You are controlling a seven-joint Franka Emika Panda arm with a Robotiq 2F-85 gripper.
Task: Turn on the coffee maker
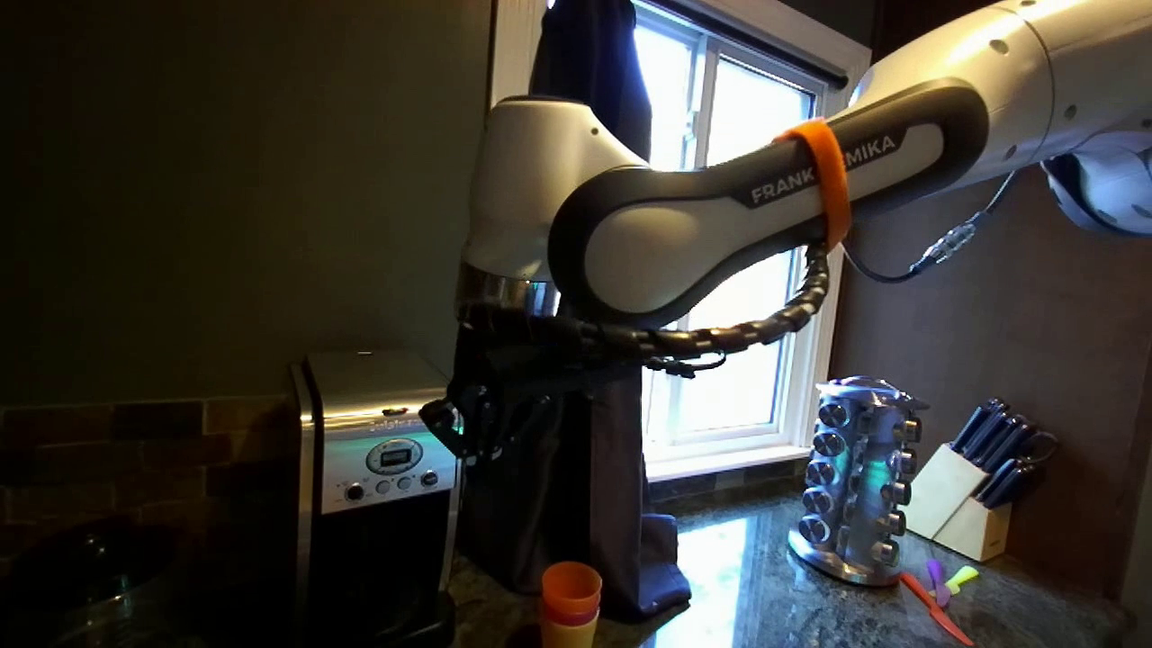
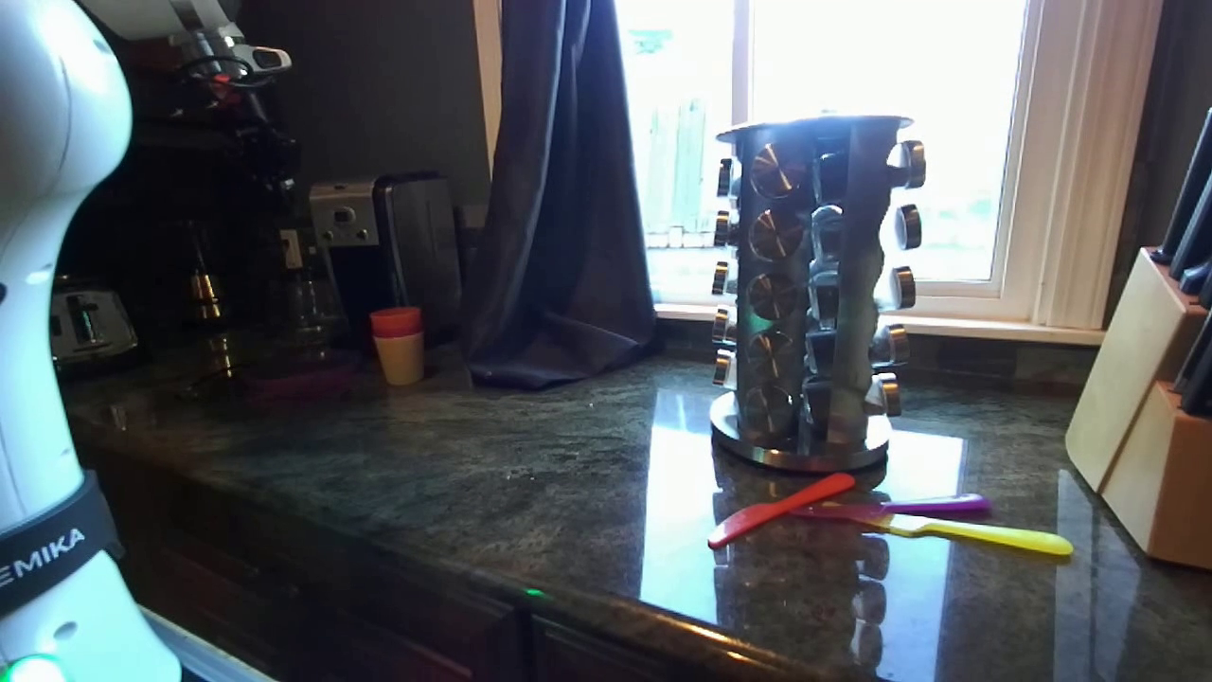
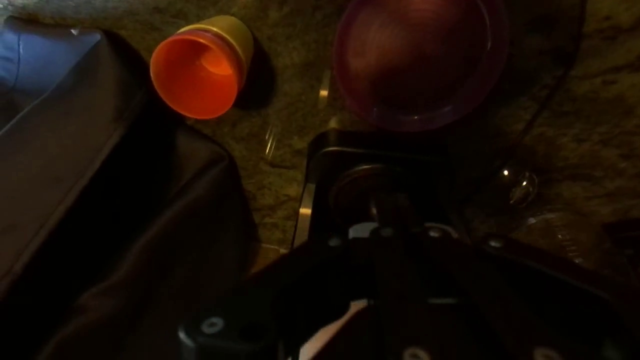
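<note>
Seeing jaws pinched together, gripping nothing visible. Hanging just off front of coffee maker, up near its top; got coffee maker standing upright on bench. Prob gotta drop lower along coffee maker's front for buttons, then push in imo.

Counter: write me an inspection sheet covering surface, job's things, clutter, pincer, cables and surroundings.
Surface: dark, glossy counter, reflecting daylight.
Job's things: coffee maker stands upright; display unreadable, so on or off cannot be told.
Clutter: stacked cups by the coffee maker; purple dish; rack; three plastic knives at the rack's foot.
Pincer: near the coffee maker; nearly shut; too dark to tell whether touching.
Cables: wrapped cable along the arm; thin cable hanging below it.
Surroundings: curtain, window, knife block.
</note>
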